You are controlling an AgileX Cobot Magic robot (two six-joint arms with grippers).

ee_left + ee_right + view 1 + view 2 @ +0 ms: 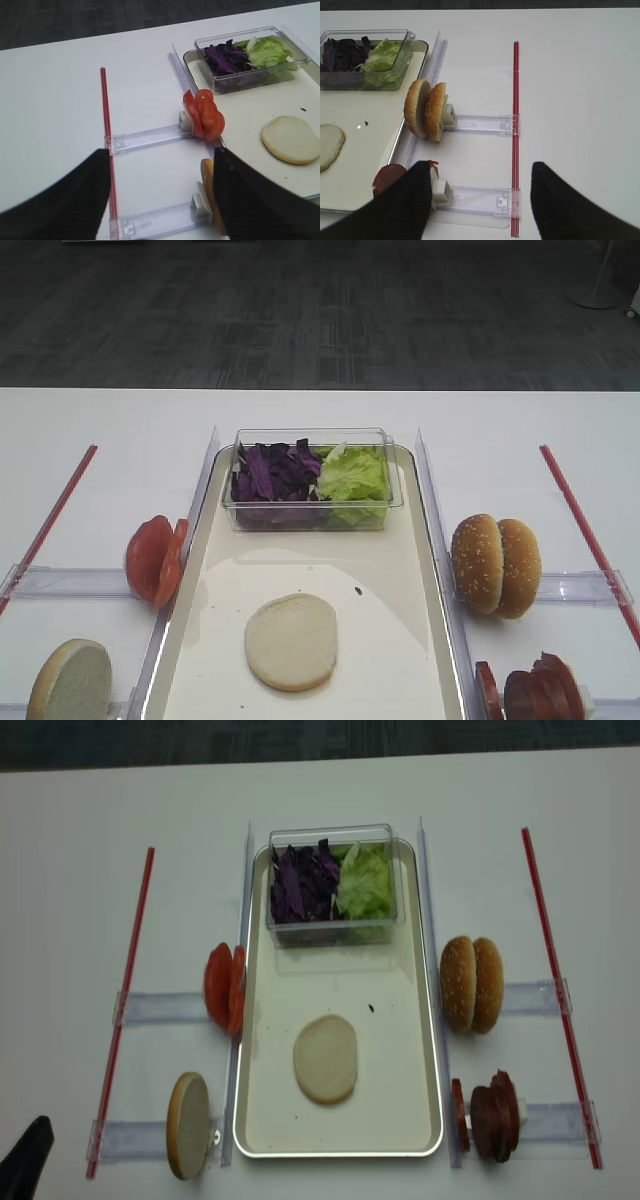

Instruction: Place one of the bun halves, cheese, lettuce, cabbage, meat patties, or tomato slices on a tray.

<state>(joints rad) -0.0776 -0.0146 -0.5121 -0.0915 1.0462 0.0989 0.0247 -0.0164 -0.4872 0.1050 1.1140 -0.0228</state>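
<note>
A pale bun half (291, 641) lies flat on the cream tray (400, 570). Another bun half (70, 680) stands on edge in the left rack, below the tomato slices (155, 558). Meat patties (535, 690) stand in the right rack. Cabbage (272, 472) and lettuce (352, 475) fill a clear tub at the tray's far end. No cheese is in view. My left gripper (161, 155) hovers open outside the left rack, away from the standing bun half (210, 195). Held back from the right rack, my right gripper (482, 167) is open and empty.
Two sesame buns (495, 565) stand on the right rack. Red strips (585, 530) run along both outer sides of the white table. Clear plastic rails (60, 582) lie beside the tray. The clear tub (310, 515) sits on the tray's far end.
</note>
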